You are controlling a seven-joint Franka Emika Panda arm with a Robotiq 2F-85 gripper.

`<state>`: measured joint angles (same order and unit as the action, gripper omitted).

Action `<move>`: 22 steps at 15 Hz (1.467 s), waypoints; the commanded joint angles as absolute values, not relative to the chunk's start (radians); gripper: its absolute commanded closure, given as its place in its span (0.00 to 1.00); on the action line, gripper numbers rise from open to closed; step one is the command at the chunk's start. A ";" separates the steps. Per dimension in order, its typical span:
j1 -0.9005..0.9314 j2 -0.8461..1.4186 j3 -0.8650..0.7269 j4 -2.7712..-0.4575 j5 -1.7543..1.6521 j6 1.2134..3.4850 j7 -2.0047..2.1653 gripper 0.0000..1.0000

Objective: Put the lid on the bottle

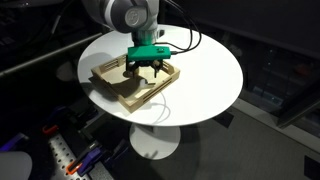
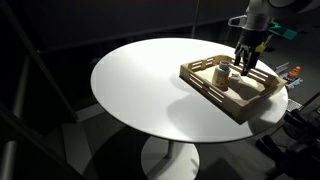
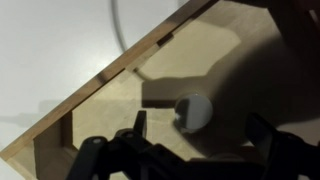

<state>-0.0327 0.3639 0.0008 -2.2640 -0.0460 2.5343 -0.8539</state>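
Note:
A wooden tray (image 1: 120, 88) lies on the round white table (image 1: 210, 80); it also shows in the other exterior view (image 2: 215, 92). My gripper (image 1: 147, 72) hangs low over the tray's inside, open and empty, as also seen in an exterior view (image 2: 245, 66). In the wrist view a small round white thing (image 3: 194, 110) rests on the tray floor (image 3: 210, 50), just ahead of my open fingers (image 3: 200, 130) and casting a long shadow. I cannot tell whether it is the lid or the bottle's pale top. A small pale upright thing (image 2: 224, 72) stands in the tray beside the gripper.
The tray's raised wooden rim (image 3: 110, 75) runs diagonally to the left of my fingers. The thin shadow of my cable (image 1: 165, 108) lies on the table by the tray; it also shows in the wrist view (image 3: 117, 25). Dark floor and clutter surround the table.

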 commanded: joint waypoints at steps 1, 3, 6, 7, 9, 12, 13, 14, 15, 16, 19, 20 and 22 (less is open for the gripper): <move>-0.048 0.396 0.020 -2.240 -0.077 2.577 -0.812 0.00; -0.049 0.406 0.024 -2.242 -0.076 2.599 -0.804 0.00; -0.047 0.417 0.030 -2.246 -0.077 2.625 -0.786 0.00; -0.045 0.419 0.029 -2.249 -0.081 2.636 -0.774 0.00; -0.041 0.427 0.026 -2.253 -0.093 2.656 -0.750 0.00; -0.039 0.440 0.021 -2.253 -0.120 2.678 -0.709 0.00; -0.040 0.444 0.021 -2.252 -0.128 2.681 -0.698 0.00; -0.040 0.448 0.021 -2.251 -0.136 2.684 -0.684 0.03; -0.041 0.452 0.021 -2.251 -0.143 2.688 -0.674 0.04; -0.042 0.455 0.022 -2.250 -0.150 2.690 -0.664 0.10; -0.044 0.461 0.024 -2.250 -0.161 2.691 -0.644 0.21; -0.045 0.462 0.024 -2.250 -0.162 2.691 -0.642 0.24; -0.046 0.461 0.024 -2.250 -0.165 2.691 -0.633 0.29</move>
